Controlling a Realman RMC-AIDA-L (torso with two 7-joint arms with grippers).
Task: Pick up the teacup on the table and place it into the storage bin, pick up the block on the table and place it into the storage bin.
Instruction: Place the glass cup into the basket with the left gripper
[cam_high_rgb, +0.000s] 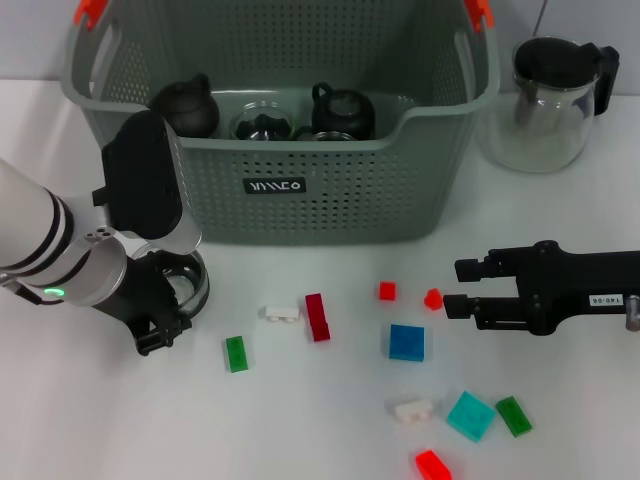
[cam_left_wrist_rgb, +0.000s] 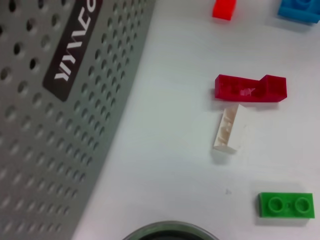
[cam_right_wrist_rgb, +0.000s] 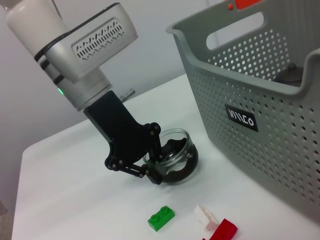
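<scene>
1. The teacup (cam_right_wrist_rgb: 172, 155), a clear glass cup with a dark base, stood on the table (cam_high_rgb: 330, 440) just off the storage bin's (cam_high_rgb: 300, 190) front wall, at about eight o'clock from its black label.
2. The left gripper (cam_right_wrist_rgb: 159, 160) had its fingers around the cup's rim, one inside and one outside, still closing on the glass.
3. A thin rim hold on smooth glass risked the cup tilting or slipping during the lift.
4. The bin wall rose high beside it; too low a lift could knock the cup against the rim.
5. Dark teapots (cam_high_rgb: 340, 110) already lay inside, so a hard drop might chip glass.
6. The right gripper (cam_high_rgb: 462, 288), jaws apart, hovered at three o'clock near a small red block (cam_high_rgb: 433, 298); both arms reaching the bin together could collide.
</scene>
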